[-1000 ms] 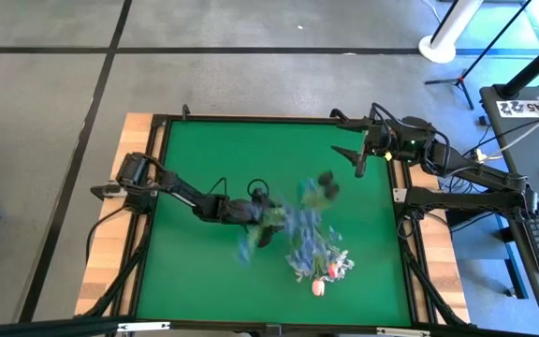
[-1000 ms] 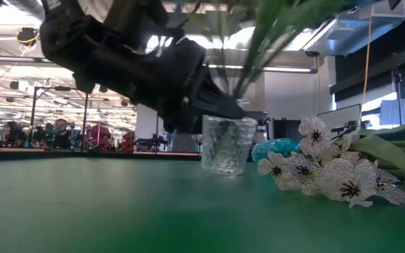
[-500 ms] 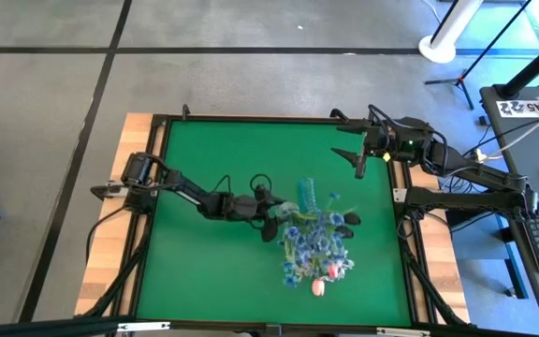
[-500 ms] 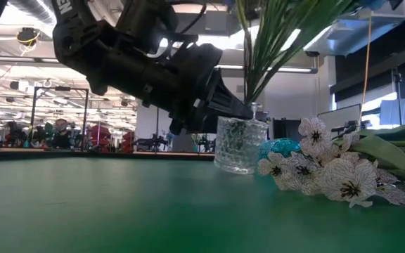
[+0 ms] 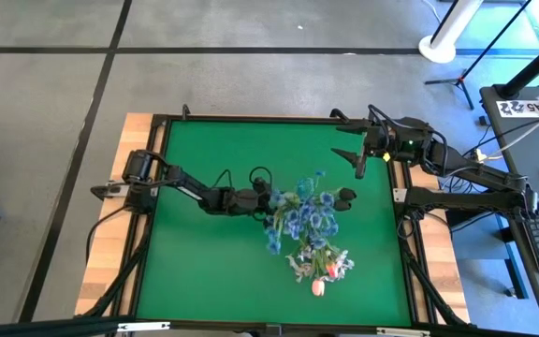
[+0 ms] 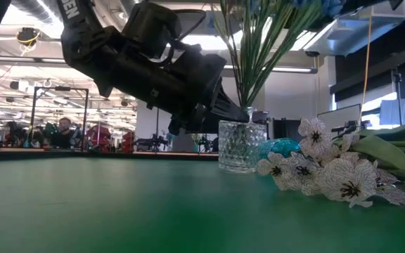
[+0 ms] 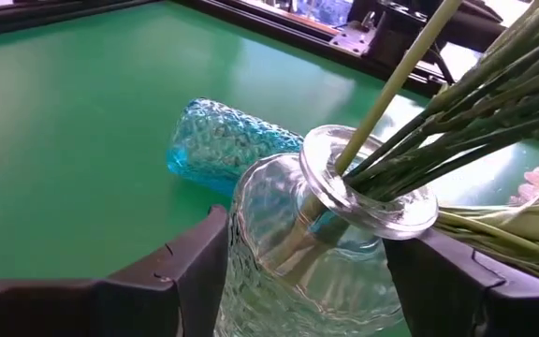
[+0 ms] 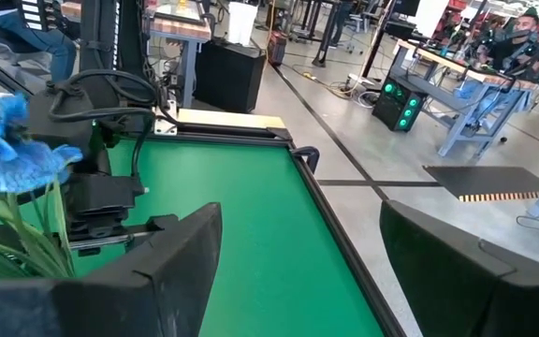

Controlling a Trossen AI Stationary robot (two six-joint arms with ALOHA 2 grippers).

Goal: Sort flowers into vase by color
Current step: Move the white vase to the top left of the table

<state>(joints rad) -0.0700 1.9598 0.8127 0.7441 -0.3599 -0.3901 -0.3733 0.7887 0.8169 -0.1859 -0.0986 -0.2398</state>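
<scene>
A clear knobbly glass vase stands upright on the green table. It holds a bunch of blue flowers on green stems. My left gripper reaches in from the left and is shut on the vase; in the high view the blossoms hide the vase beside my left gripper. White flowers and a pink bud lie on the table nearer the front. A dark bud shows right of the blue bunch. My right gripper hangs open, high at the far right, holding nothing. My left gripper has the vase's body between its two fingers, one on each opposite side of the wall, just below the neck. The fingers come from the table's left, nearly level and slanting a little down. The vase stands upright, its base on the table.
A teal glass vase lies on its side just beyond the clear one. The loose flowers cover the table's near right part. The table's left half is bare green. A black frame rims the table.
The vase with the blue bunch was tilted and now stands upright, its blossoms swung toward the far right. My left gripper has gone a little toward the table's right and far edges with it.
</scene>
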